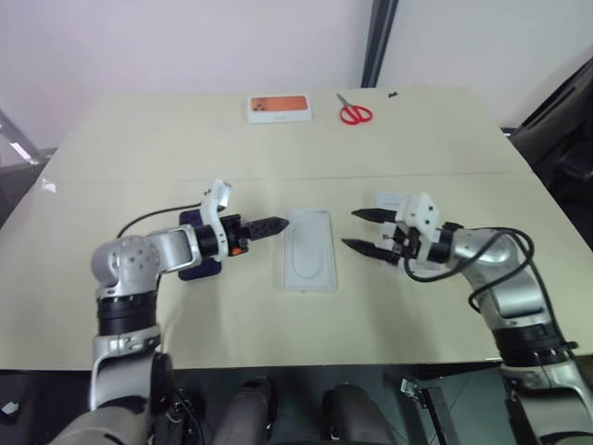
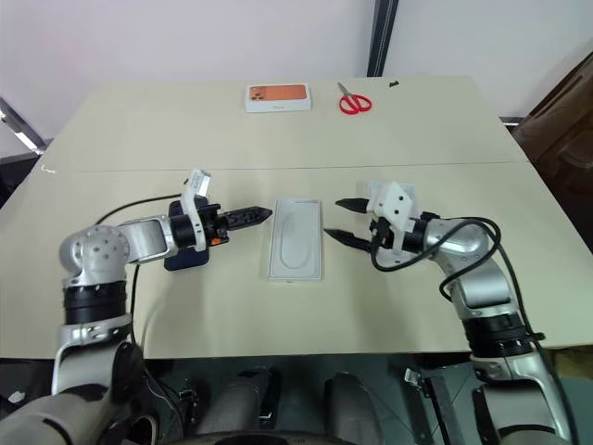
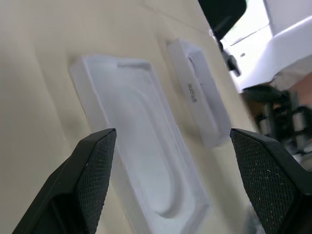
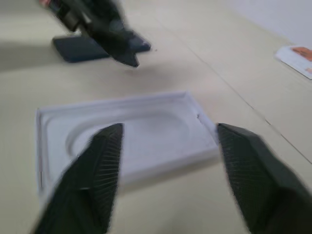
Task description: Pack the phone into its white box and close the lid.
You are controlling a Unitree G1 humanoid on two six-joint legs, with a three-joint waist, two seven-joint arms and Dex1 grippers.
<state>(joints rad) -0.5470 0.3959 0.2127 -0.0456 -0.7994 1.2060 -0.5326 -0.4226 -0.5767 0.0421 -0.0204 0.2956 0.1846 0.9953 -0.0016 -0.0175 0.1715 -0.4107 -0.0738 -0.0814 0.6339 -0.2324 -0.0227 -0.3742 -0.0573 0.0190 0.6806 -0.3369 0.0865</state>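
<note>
The dark navy phone [image 2: 185, 260] lies flat on the table, partly under my left wrist; it also shows in the right wrist view [image 4: 80, 48]. My left gripper [image 1: 269, 225] is open and empty, its tips just left of an open white box [image 1: 309, 250] with an oval impression. My right gripper [image 1: 366, 232] is open and empty on the box's right side, pointing at it. Behind the right gripper lies a white box-shaped piece [image 3: 200, 97] with lettering on its side. I cannot tell whether it is the white box or the lid.
A white box with an orange picture [image 1: 279, 108] and red scissors [image 1: 354, 113] lie near the table's far edge. A seam crosses the tabletop [image 1: 139, 139] between them and my arms. A black cable loops from each forearm.
</note>
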